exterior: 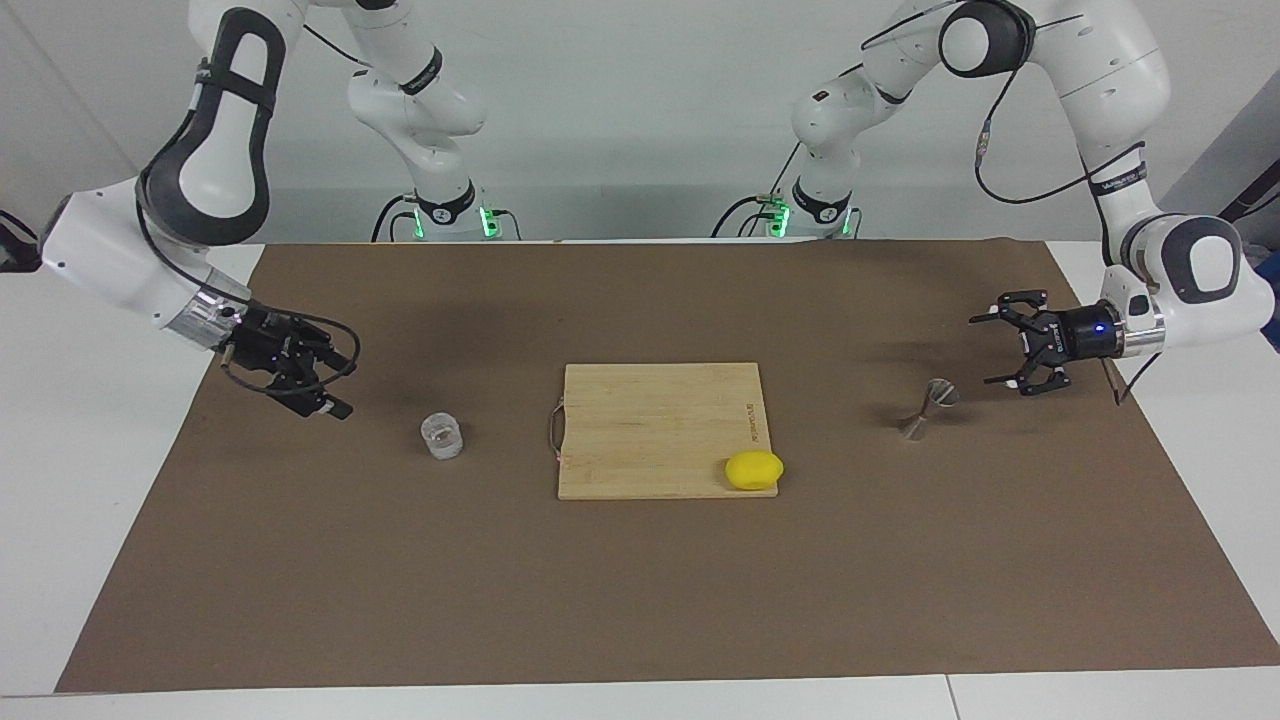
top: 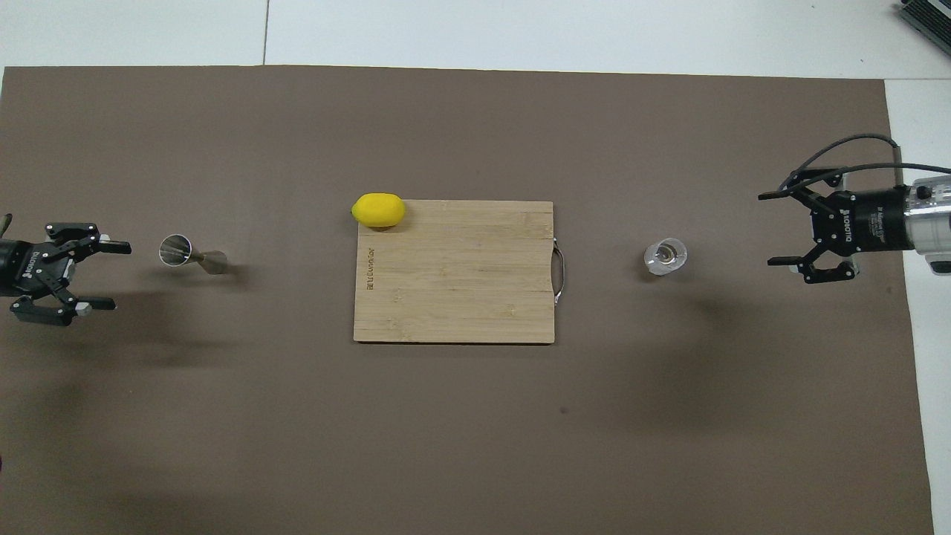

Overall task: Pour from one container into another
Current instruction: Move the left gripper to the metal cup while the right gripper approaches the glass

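Observation:
The small clear glass cup [exterior: 441, 436] [top: 665, 256] stands on the brown mat toward the right arm's end of the table. My right gripper [exterior: 342, 384] [top: 773, 229] hangs above the mat near it, a short gap away, pointing steeply down, open and empty. The metal hourglass jigger [exterior: 925, 408] [top: 189, 255] stands toward the left arm's end. My left gripper [exterior: 983, 350] [top: 111, 274] is raised above the mat near the jigger, pointing at it, open, with nothing between its fingers. Neither gripper touches its object.
A wooden cutting board [exterior: 650, 420] [top: 453, 290] lies at the middle of the mat [exterior: 640, 600] between cup and jigger. A yellow lemon [exterior: 753, 470] [top: 379, 209] rests at the board's corner farther from the robots, toward the jigger.

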Tool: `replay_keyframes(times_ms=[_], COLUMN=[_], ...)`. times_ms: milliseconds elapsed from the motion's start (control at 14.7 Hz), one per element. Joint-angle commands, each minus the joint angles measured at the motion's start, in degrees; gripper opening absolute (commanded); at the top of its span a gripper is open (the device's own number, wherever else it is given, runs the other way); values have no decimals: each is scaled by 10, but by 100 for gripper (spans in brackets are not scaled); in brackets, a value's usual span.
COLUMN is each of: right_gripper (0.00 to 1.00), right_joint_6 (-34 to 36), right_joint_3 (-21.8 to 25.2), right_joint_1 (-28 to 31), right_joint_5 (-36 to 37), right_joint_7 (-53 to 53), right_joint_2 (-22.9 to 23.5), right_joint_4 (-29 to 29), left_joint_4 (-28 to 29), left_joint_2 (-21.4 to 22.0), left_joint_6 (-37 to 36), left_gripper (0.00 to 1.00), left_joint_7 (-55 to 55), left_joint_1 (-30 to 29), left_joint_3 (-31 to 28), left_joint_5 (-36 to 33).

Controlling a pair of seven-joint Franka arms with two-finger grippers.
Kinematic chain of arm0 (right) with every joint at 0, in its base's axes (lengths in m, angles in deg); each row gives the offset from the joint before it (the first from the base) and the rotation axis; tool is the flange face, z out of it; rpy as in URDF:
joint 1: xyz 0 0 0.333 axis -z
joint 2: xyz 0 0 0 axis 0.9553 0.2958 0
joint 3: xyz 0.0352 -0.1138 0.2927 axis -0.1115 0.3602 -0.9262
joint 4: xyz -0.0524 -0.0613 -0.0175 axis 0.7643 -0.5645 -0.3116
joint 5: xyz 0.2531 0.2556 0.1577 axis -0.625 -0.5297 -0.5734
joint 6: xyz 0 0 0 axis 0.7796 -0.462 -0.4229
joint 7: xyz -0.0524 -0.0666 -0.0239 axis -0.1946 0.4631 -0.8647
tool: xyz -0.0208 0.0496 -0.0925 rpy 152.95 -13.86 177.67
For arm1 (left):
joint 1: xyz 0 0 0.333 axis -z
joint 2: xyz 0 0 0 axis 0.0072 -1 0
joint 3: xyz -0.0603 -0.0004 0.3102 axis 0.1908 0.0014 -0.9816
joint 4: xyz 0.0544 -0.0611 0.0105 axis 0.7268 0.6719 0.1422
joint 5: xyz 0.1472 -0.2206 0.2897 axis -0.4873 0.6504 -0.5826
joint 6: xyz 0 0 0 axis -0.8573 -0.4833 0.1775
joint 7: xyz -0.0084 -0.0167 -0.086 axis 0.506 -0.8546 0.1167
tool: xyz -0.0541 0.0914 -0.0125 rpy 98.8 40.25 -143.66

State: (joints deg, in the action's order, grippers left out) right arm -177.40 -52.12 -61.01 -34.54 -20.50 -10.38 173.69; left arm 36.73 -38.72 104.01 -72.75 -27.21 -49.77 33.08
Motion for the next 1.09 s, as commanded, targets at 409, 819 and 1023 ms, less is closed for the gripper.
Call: replay_keyframes(times_ms=[409,819,1023], right_gripper=[100,100,100], right_joint_6=[67,83,92], right_joint_3=[-6,-6,-7], right_joint_1=[58,53,53], right_joint_5=[-165,-197,-210], right_joint_7=[15,21,22], right_joint_2=[84,124,146], right_joint_4=[37,35,28], left_joint_4=[-1,8,14], left_joint_2=[-66,-80,-80], left_joint_6=[11,7,5], left_gripper=[100,100,100], left_joint_7=[-207,-244,-251], left_joint_1=[-12,-7,-4], left_joint_3=[17,28,33], left_joint_5=[88,121,129])
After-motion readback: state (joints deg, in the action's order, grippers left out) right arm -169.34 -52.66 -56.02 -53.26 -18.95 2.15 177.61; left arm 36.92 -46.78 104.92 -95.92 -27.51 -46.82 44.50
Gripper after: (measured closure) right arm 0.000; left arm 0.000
